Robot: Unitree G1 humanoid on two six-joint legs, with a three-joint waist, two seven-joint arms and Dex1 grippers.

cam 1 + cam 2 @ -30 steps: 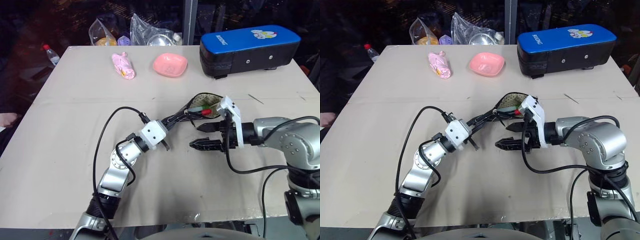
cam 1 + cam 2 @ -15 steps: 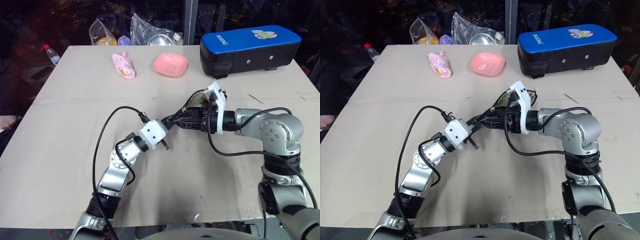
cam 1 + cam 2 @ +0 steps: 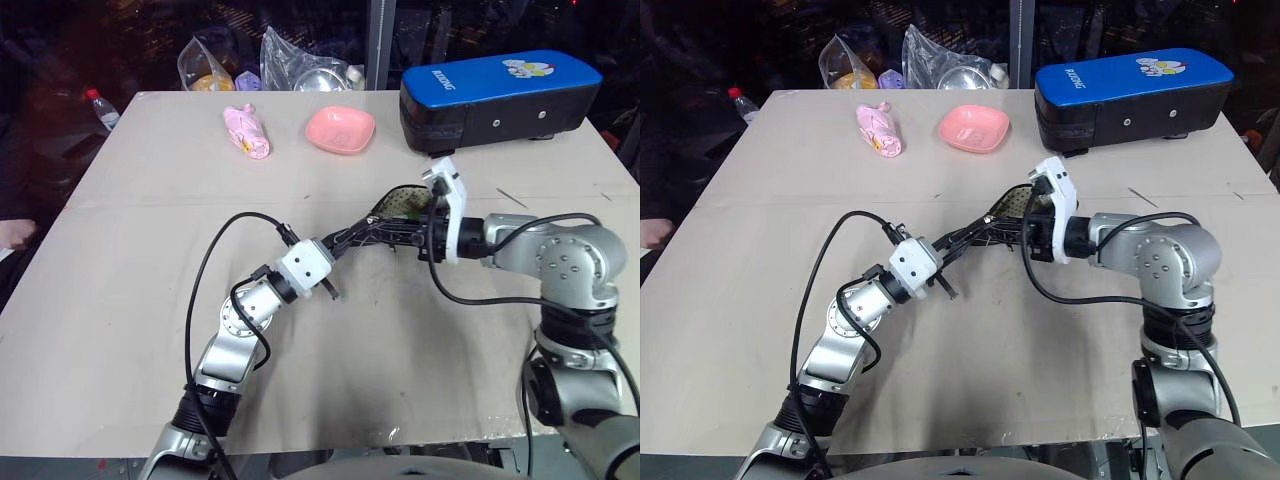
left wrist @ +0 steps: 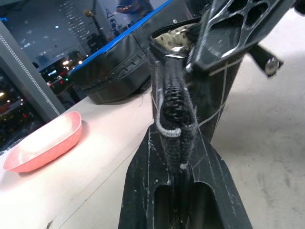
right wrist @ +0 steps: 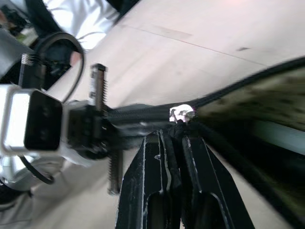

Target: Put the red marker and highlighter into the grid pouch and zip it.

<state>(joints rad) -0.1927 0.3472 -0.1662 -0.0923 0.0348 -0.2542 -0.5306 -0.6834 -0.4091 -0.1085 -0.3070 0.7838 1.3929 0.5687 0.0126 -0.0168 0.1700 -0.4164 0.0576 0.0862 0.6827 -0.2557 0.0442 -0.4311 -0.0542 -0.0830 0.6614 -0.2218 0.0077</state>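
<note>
Pouch (image 3: 405,207) contents hidden behind end effectors.

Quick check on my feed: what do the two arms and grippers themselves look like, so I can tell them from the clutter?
Both arms are silver-grey metal with rounded joint housings and loose black cables looping alongside. Each wrist carries a white boxy block. The left gripper and right gripper each have two black fingers with cut-out slots.

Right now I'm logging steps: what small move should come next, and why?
Probably the right end effector should draw the zipper pull along the grid pouch. It is shut on the pull, the left end effector pinches the pouch's end, and the mouth gapes.
</note>
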